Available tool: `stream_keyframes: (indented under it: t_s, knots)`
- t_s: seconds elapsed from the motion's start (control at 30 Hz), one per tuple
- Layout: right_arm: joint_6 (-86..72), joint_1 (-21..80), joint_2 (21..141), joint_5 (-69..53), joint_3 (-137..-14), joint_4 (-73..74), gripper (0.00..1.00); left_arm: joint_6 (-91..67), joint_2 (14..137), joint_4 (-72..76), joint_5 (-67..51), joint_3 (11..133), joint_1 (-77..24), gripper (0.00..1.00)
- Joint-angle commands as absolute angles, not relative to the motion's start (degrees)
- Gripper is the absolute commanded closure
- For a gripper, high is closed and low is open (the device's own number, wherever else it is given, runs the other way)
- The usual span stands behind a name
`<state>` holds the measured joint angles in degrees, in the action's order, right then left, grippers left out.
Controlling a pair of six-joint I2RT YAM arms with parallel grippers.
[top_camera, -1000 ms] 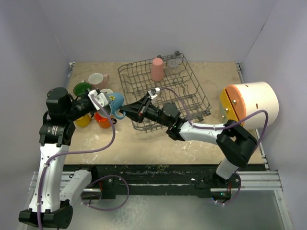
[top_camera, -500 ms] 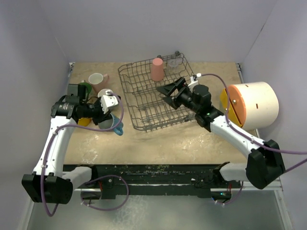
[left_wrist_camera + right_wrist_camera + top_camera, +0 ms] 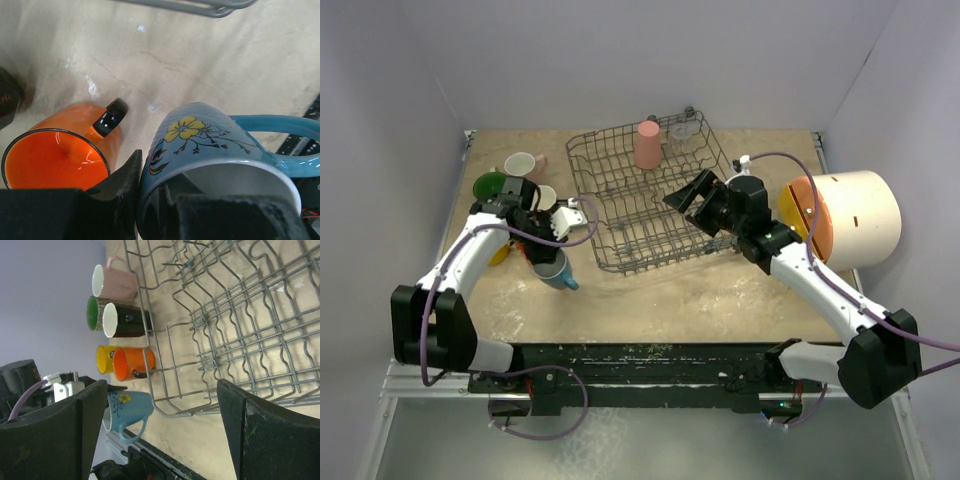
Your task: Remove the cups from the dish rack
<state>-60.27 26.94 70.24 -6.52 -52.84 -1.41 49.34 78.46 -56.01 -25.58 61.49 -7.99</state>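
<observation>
while left hand pinches rim of blue flowered mug, tilted just beside orange mug on worktop left of dish rack, i'd seat base flat, then release. right hand spread wide over rack, empty; pink tumbler at far end.

Left side of the overhead view: the left arm, smooth white tubular shells between chunky black joint housings. A thin purple cable runs along it, past a small white bracket bolted beside the black left gripper. On the right side, the right arm wears the same livery, white links and black motor blocks, with its own purple lead. In the right wrist view, the right gripper shows two broad matte-black wedge fingers, lightly scuffed. At the bottom edge of the left wrist view: blocky black fingers, dusted grey.
</observation>
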Motion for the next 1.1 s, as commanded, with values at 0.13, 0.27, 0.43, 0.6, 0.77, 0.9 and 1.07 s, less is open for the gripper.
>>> stream_keyframes:
  t_s: [0.13,0.27,0.43,0.6,0.77,0.9,1.07]
  knots:
    - [-54.39,26.7,70.32,-2.07,-58.71,3.39,0.07,43.52,82.25,-49.43,-20.23,61.12,-10.95,1.0]
    - [-53.46,26.71,70.75,-1.16,-59.84,4.84,0.07,42.39,84.91,-49.85,-19.53,60.98,-13.13,1.0]
    - [-53.21,26.71,70.41,-0.84,-59.79,5.19,0.07,41.78,85.9,-48.26,-18.07,59.85,-14.4,1.0]
    - [-52.87,26.72,70.53,-0.62,-59.69,5.03,0.06,40.47,86.6,-46.8,-17.56,59.78,-14.74,0.97]
    - [-51.8,26.67,71.63,0.0,-60.21,4.92,0.06,39.97,86.42,-47.58,-16.82,60.32,-14.94,0.69]
    - [-48.98,26.69,74.68,2.12,-63.01,5.5,0.0,40.27,83.18,-49.64,-17.89,61.49,-14.94,0.5]
    - [-42.46,26.69,83.44,6.32,-72.38,6.38,0.0,39.83,79.51,-55.79,-19.85,67.65,-14.94,0.34]
